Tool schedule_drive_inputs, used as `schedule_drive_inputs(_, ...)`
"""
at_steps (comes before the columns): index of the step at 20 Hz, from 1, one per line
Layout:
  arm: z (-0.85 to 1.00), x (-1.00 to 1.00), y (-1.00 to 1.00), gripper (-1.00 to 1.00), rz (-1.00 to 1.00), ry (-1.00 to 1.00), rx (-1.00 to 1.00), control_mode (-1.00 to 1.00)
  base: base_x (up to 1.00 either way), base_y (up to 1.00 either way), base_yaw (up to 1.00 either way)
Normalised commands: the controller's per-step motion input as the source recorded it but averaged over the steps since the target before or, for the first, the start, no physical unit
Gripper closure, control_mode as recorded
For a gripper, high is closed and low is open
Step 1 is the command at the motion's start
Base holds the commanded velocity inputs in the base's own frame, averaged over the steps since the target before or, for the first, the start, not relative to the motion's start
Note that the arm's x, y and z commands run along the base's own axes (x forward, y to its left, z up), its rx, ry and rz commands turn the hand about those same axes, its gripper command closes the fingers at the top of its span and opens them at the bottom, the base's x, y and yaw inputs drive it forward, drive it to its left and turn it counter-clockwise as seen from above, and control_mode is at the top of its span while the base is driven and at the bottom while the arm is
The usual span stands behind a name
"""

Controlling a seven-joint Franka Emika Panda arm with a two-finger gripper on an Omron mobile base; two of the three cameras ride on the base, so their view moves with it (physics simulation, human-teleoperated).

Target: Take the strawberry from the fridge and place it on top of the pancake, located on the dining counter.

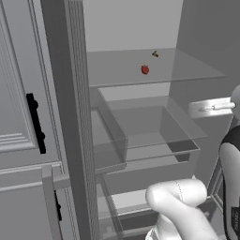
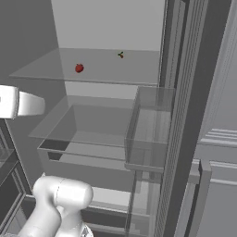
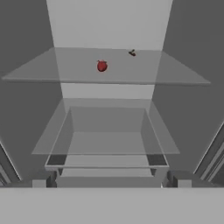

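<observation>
Strawberry (image 3: 102,66) sits untouched on the fridge's (image 1: 65,117) far upper shelf; gripper spread wide, holding nothing; grasp and carry remain.

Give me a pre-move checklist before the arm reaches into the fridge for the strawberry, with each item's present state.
1. Fridge open, interior exposed: ok.
2. Strawberry visible, sitting on the upper glass shelf: ok.
3. Path to the strawberry unobstructed from the front: ok.
4. Small dark-green item sits apart from the strawberry, farther back: ok.
5. Gripper open and empty: ok.
6. Gripper aligned at shelf height: cannot tell.
</observation>
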Motion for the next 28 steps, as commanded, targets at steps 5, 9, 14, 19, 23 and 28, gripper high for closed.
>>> schedule_drive_inputs(5,0.31,0.29,0.0,-1.0,-0.01,-0.05,0.03,-1.0,0.0,0.0,0.0)
schedule_drive_inputs(9,0.02,0.54,0.03,-1.0,0.0,-0.13,0.03,-1.0,0.0,0.0,0.0)
schedule_drive_inputs(14,0.04,0.91,0.11,-1.0,0.0,0.19,0.01,-1.0,0.0,0.0,0.0)
schedule_drive_inputs(19,-0.07,0.96,0.35,-1.0,0.0,0.11,-0.01,-1.0,0.0,0.0,0.0)
schedule_drive_inputs(23,-0.36,0.41,0.04,-1.0,0.0,0.01,0.0,-1.0,0.0,0.0,0.0)
schedule_drive_inputs(28,-0.07,0.48,0.05,-1.0,0.0,0.0,-0.01,-1.0,0.0,0.0,0.0)
